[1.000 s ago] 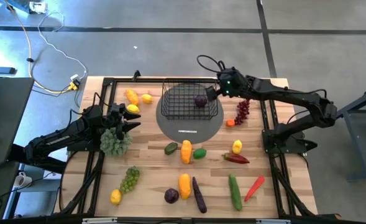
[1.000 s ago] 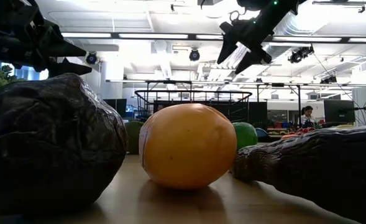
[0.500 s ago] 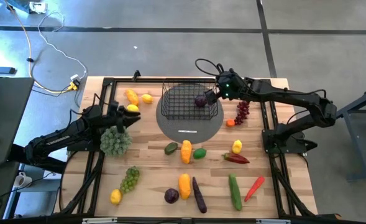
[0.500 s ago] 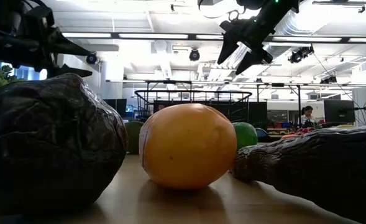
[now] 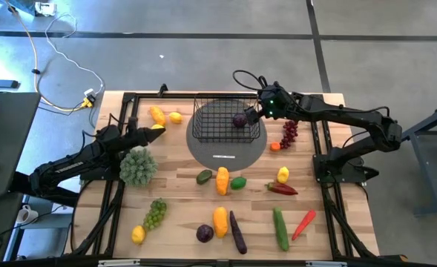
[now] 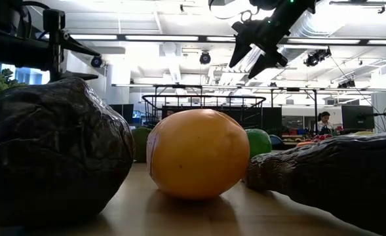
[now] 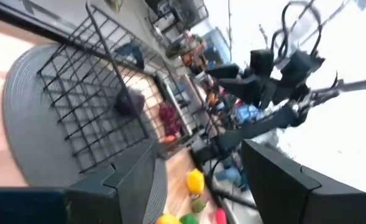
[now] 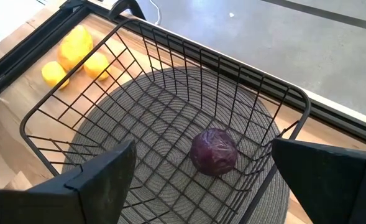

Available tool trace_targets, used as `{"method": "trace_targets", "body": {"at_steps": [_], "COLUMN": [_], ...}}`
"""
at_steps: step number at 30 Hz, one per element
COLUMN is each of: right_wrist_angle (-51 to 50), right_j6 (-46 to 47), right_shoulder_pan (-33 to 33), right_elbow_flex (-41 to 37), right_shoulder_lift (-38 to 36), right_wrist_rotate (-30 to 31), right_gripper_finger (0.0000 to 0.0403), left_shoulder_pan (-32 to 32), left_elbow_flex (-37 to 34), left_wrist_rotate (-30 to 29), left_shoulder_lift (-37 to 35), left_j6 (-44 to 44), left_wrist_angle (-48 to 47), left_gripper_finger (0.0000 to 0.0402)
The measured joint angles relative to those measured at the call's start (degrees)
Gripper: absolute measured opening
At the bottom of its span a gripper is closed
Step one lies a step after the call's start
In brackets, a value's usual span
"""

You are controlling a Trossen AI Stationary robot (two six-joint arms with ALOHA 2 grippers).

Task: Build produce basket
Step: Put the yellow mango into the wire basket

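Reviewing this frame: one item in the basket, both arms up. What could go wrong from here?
1. The black wire-grid basket holds only one round purple vegetable; the open right hand hangs at its rim and might snag a wire when moving on.
2. The left hand, open and empty, sits above a small yellow lemon near the frilly green lettuce head; a descent could knock either aside.

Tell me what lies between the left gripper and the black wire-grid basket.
In the high view, one small yellow lemon lies between the left gripper and the black wire-grid basket; the rest is bare wood.
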Motion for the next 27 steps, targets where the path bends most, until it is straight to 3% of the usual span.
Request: {"method": "trace_targets", "body": {"at_steps": [6, 15, 27], "right_wrist_angle": [0.0, 0.0, 0.0], "right_j6": [-0.5, -1.4, -1.6], "right_shoulder_pan": [0.0, 0.0, -0.2], "right_elbow_flex": [0.0, 0.0, 0.0], "right_shoulder_lift": [0.0, 0.0, 0.0], "right_wrist_rotate": [0.0, 0.0, 0.0], "right_gripper_finger": [0.0358, 0.0358, 0.0358], "left_shoulder_pan": [0.0, 0.0, 0.0], "left_elbow_flex": [0.3, 6.6, 22.2], "left_wrist_rotate": [-6.6, -11.5, -23.1], "left_shoulder_lift": [0.0, 1.6, 17.6], "left_j6": [-1.6, 1.2, 11.0], "left_wrist_angle": [7.3, 7.9, 1.0], "left_gripper_finger": [0.0219, 0.0218, 0.0218]}}
